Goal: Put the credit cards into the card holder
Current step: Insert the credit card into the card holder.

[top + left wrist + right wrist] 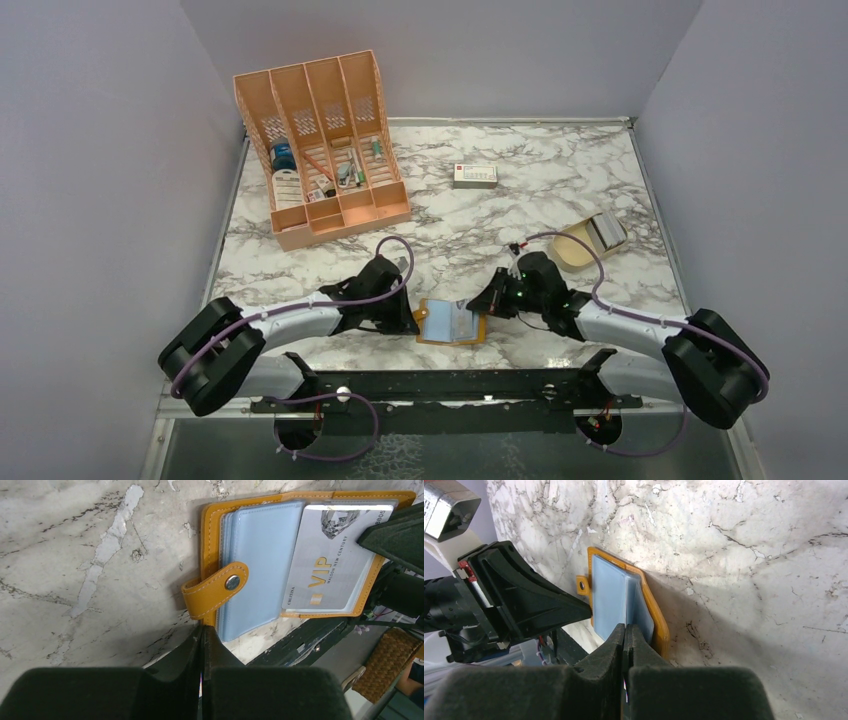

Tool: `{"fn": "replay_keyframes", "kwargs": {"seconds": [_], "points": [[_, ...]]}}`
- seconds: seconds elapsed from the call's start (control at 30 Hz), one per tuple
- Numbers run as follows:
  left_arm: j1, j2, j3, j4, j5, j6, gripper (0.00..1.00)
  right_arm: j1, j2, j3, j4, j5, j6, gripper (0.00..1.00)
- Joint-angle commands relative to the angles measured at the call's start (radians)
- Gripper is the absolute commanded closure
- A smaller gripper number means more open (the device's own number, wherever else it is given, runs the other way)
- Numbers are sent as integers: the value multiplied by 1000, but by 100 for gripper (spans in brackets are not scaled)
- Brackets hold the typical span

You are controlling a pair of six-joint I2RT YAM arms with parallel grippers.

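Since the card holder (450, 325) lies open at six o'clock, hard by the near rim of the tabletop (500, 220), I'd say the main danger is the whole thing skating instead of the card going home. One credit card (327, 565), silver with VIP lettering, sits only partway in a blue sleeve, its outer end poking out on the three o'clock side. The right tool (485, 302) is clenched at that end; whether it nips the card or merely butts it, I cannot tell. The left tool (412, 318), also clenched with nothing seen between its fingers, meets the holder's nine o'clock edge beside the strap (215, 590), which makes a thin brace. If that slips, a push could shove the holder sideways or crumple the sleeve. Further off at two o'clock, more cards (606, 230) wait in the tan dish (572, 252).
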Motion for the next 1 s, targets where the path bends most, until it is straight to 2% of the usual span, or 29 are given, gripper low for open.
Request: {"fn": "replay_keyframes", "kwargs": {"seconds": [0.0,0.97], "points": [[-1,22,-10,40,33,-10,95,6,36,-10,68,-14,-2,99],[-2,36,-15,61,50,-8,95,27,56,-64,134,101,-24,99]]}}
